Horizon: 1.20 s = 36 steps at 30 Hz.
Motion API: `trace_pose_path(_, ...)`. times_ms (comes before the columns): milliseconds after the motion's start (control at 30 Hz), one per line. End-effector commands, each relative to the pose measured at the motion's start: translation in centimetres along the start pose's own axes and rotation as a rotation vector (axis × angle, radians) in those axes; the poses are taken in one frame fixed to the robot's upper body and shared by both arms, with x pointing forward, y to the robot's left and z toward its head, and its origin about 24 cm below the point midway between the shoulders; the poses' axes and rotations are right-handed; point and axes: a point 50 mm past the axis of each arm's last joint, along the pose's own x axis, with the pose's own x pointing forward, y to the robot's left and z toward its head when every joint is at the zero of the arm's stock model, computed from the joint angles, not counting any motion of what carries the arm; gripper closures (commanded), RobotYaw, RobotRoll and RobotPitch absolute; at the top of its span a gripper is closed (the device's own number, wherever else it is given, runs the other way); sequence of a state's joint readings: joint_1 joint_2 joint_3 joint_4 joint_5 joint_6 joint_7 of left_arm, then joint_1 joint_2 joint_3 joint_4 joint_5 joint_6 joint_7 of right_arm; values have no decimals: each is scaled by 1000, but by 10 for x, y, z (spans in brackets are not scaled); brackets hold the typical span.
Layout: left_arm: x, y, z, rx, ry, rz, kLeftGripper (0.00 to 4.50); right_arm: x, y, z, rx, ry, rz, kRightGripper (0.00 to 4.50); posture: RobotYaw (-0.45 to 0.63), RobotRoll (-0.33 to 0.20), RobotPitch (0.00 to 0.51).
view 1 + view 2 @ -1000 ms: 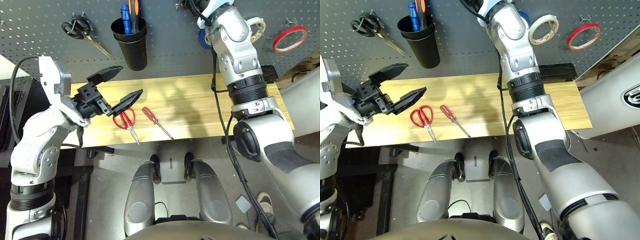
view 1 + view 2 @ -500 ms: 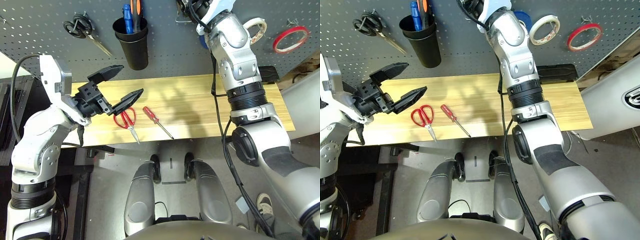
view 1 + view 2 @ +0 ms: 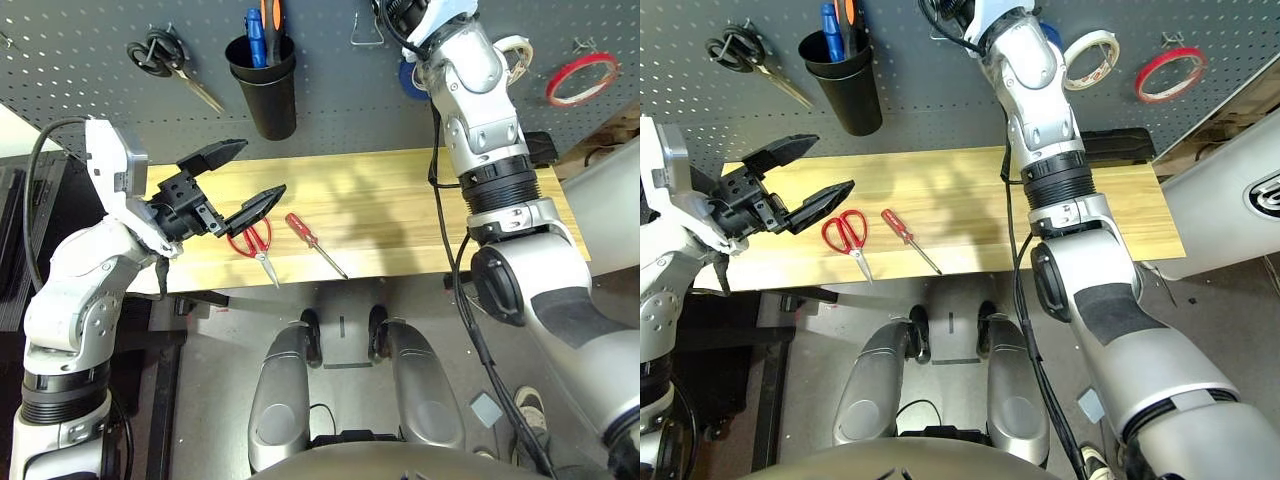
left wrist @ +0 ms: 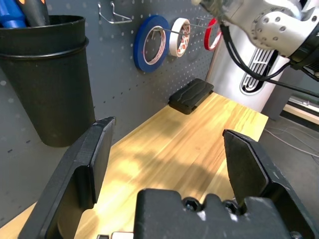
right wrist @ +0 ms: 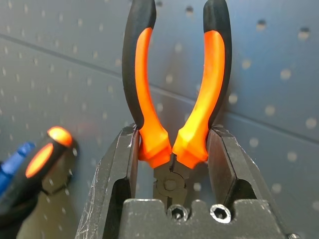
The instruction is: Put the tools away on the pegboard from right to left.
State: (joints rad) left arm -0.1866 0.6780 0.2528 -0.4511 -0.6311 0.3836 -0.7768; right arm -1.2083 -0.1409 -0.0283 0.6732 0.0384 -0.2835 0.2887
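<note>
So not much changes from a second ago, honestly. The left gripper (image 3: 233,173) hangs in pretty much the same spot over the near left part of the table (image 3: 400,200), fingers spread wide with nothing between them, maybe a hair lower. The right arm is the one that shifts: its upper end is now a bit further right along the pegboard (image 3: 90,60), and a bare metal hook (image 3: 366,30) shows just left of it, where earlier the arm mostly covered it.

Nearest stuff first: the red scissors (image 3: 254,241) lie flat on the table just under the left gripper's lower finger, blades pointing toward the robot. The screwdriver (image 3: 314,243) lies right beside them to the right, not touching, red handle at the far end and the thin shaft angling toward the front edge. Neither one moves.

Further back, the right gripper (image 5: 172,149) is up at the pegboard, clamped on the pliers (image 5: 174,89). Its fingers pinch the lower ends of the two orange and black handles, which curve up and away with a gap between them, right in front of the board's holes. The pliers' dark pivot sits down between the fingers.

On the board itself, the red tape ring (image 3: 580,78) already hangs far right, with a white roll (image 3: 516,58) and a blue roll (image 4: 151,47) to its left. A black cup (image 3: 262,88) and black scissors (image 3: 160,58) hang toward the left.
</note>
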Motion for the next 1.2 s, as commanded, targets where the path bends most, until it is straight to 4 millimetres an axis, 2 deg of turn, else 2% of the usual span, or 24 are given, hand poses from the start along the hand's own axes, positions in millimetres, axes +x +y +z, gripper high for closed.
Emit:
trace_pose_path(33, -2, -5, 2, -2, 8, -17, 0, 1, 2, 1, -34, -35, 15, 2404, 50, 0, 299)
trace_pose_path(433, -3, -12, 3, -27, 20, -21, 0, -8, 3, -24, -29, 45, 10, 2405, 71, 0, 319)
trace_pose_path(567, -1, -11, 2, -31, 20, -23, 0, -13, 0, -25, -3, 49, 10, 1083, 67, 0, 323)
trace_pose_path(667, 1, -11, 0, -37, 17, -27, 0, -15, -5, -18, 32, 30, 21, 69, 49, 0, 319)
trace_pose_path(900, 6, -11, -5, -65, 16, -24, 0, -22, -25, 9, 162, 7, 74, 30, 22, 0, 307)
trace_pose_path(1000, 8, -11, -7, -65, 13, -38, 0, -27, -45, 33, 231, 11, 153, 30, 6, 0, 300)
trace_pose_path(1100, 9, -10, -10, -66, 18, -45, 0, -37, -57, 49, 316, 83, 281, 30, -3, 0, 292)
trace_pose_path(1200, 6, -10, -17, -81, 56, -56, 0, -53, -63, 52, 387, 213, 394, 30, -13, 0, 289)
